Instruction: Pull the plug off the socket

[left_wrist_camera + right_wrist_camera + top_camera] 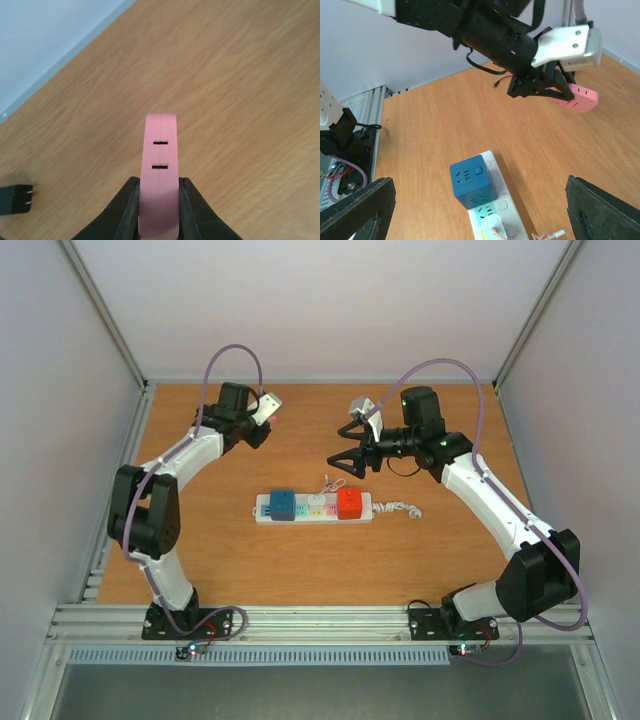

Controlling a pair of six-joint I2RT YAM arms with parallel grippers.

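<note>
Okay, I've got the socket (308, 510) lying flat mid-table, its curly cord (400, 508) trailing off the right end. A blue cube (283, 505) sits plugged in at its left end and a red cube (349, 503) at its right. Between them there's a small white plug (495, 226) with a thin cable.

My left gripper (159, 186) is well beyond the socket, back and to the left. Its fingers are clamped on both sides of a pink plug (160, 150) (two slots facing my wrist camera). That one is clear of the socket, up over bare wood. A little black adapter (15, 199) lies on the table near it.

My right gripper (340, 448) hangs just behind the socket's red-cube end, not touching it. Its fingers are spread wide with nothing between them.
</note>
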